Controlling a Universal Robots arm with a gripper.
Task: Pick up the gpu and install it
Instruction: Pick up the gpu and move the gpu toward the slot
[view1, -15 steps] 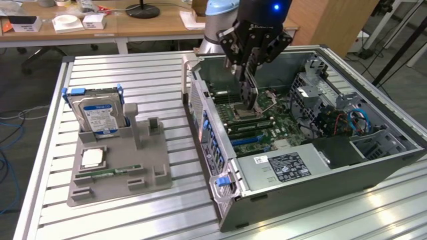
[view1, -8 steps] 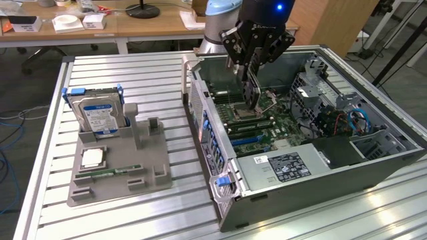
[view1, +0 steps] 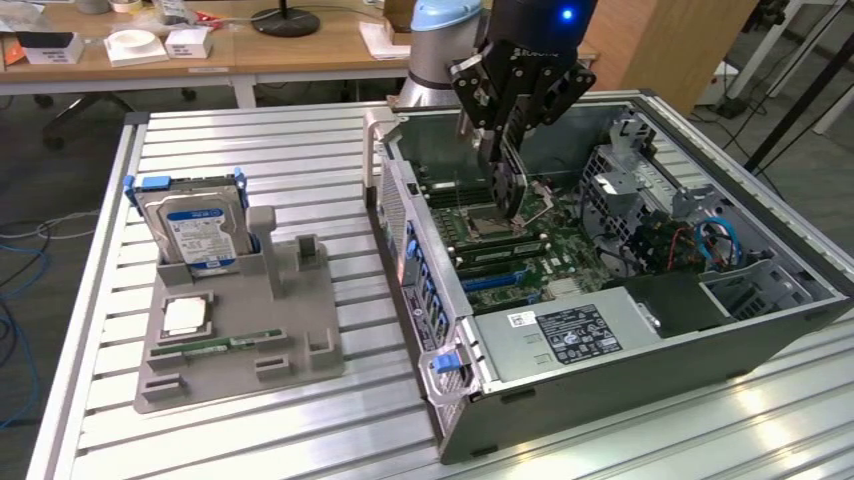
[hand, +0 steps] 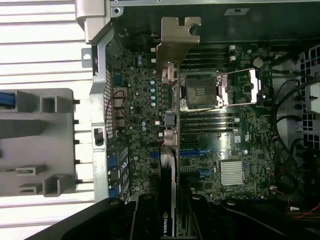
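The gpu (view1: 506, 192) is a dark card hanging edge-down inside the open computer case (view1: 400, 210), just above the motherboard (view1: 534, 255). My gripper (view1: 509, 160) is shut on its upper edge. In the wrist view the gpu (hand: 170, 170) appears edge-on, its silver bracket (hand: 178, 37) at the far end. The gripper (hand: 170, 207) clamps the card from both sides. The card hangs over the board beside the CPU socket (hand: 200, 92), with the blue expansion slots (hand: 192, 152) close by. I cannot tell whether it touches the board.
On the exterior view's left, a grey fixture (view1: 240, 340) holds a silver hard drive (view1: 198, 230), a CPU chip (view1: 186, 315) and a green memory stick (view1: 220, 346). A power supply (view1: 574, 335) and cables (view1: 714, 240) crowd the case's near side.
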